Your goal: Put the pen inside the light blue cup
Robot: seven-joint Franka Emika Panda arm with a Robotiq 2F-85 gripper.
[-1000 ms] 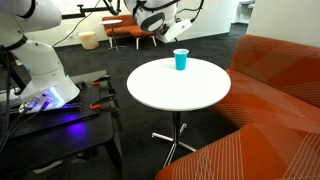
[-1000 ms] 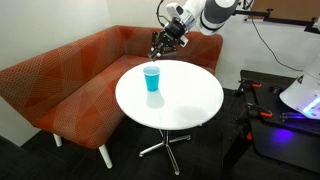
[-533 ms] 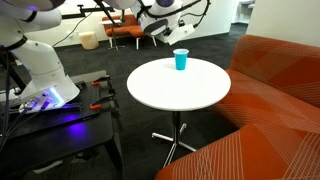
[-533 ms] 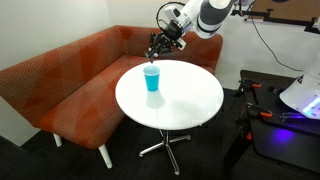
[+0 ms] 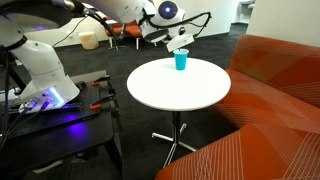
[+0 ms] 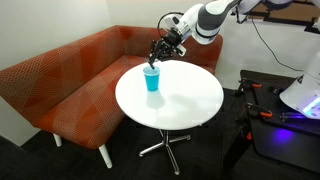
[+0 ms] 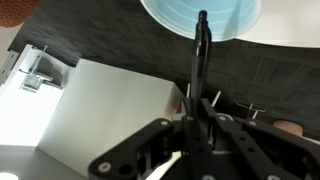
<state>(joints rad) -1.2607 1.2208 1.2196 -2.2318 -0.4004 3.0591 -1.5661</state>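
The light blue cup (image 5: pixel 181 60) stands on the far side of the round white table (image 5: pixel 180 88), also seen in an exterior view (image 6: pixel 152 79). My gripper (image 6: pixel 158 54) hangs just above the cup's rim. In the wrist view the gripper (image 7: pixel 197 125) is shut on the pen (image 7: pixel 199 55), a thin black stick pointing straight out toward the cup's open rim (image 7: pixel 200 12) at the top edge. The pen can be made out below the fingers in the second exterior view.
An orange sofa (image 6: pixel 60 80) curves round the table's far side, also in an exterior view (image 5: pixel 280 100). A black cart with a robot base (image 5: pixel 40 85) and red-handled tools stands beside the table. Chairs stand in the background (image 5: pixel 125 32).
The arm has swung toward the cup and lowered; the gripper now hangs right over the rim with the pen still held.
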